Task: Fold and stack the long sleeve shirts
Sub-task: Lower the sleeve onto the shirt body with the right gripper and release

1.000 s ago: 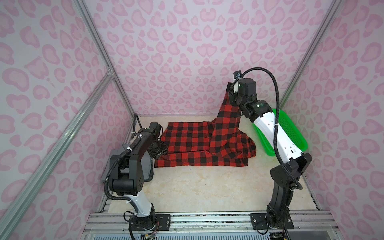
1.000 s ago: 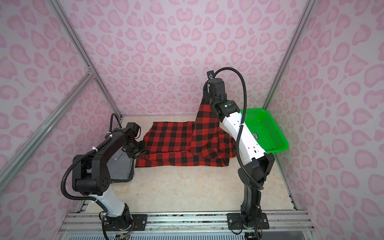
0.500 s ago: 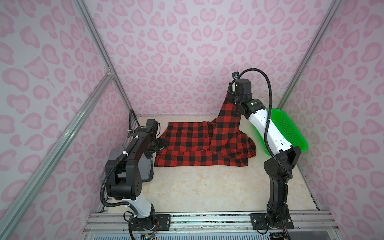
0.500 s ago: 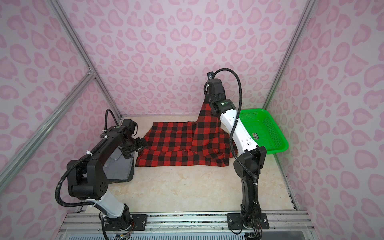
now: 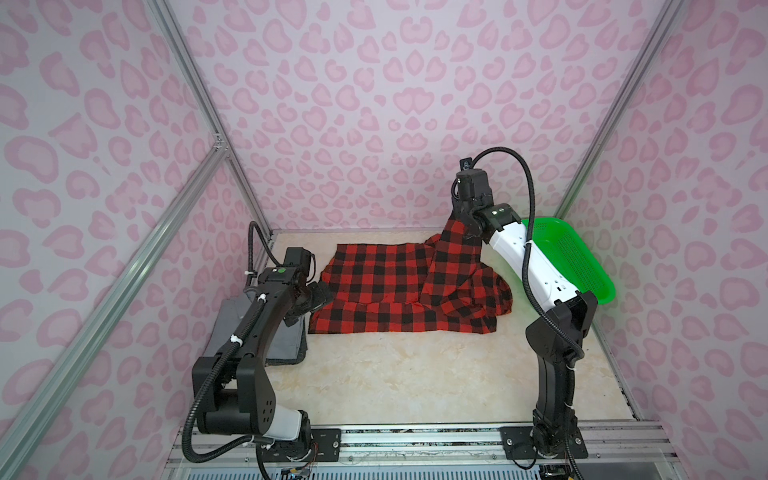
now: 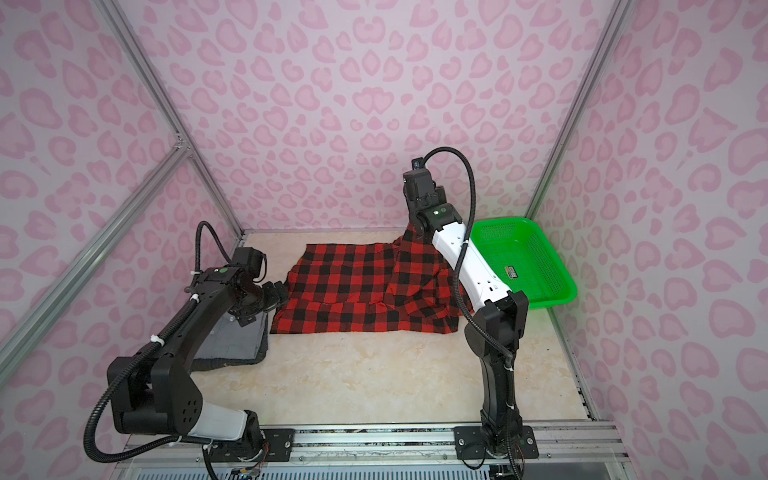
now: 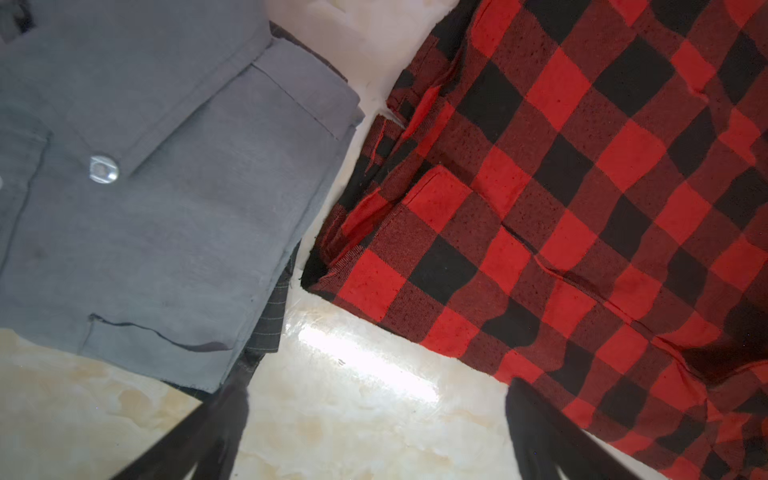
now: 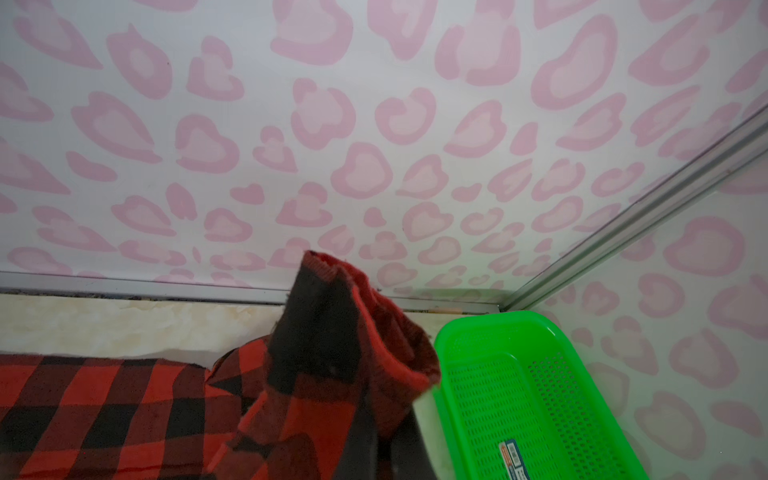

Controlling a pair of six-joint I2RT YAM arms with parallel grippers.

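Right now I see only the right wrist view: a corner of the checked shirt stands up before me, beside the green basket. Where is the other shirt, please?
Observer: The grey shirt lies folded at the left side of the table, partly under the left arm.
Operator: Do the left jaws hold something?
Observer: No. The left jaws stand open and empty, low beside the left edge of the checked shirt.
Operator: How much of that shirt is lifted?
Observer: Only the far right corner, pinched in the right jaws; the rest lies on the table, flat on the left, bunched on the right.
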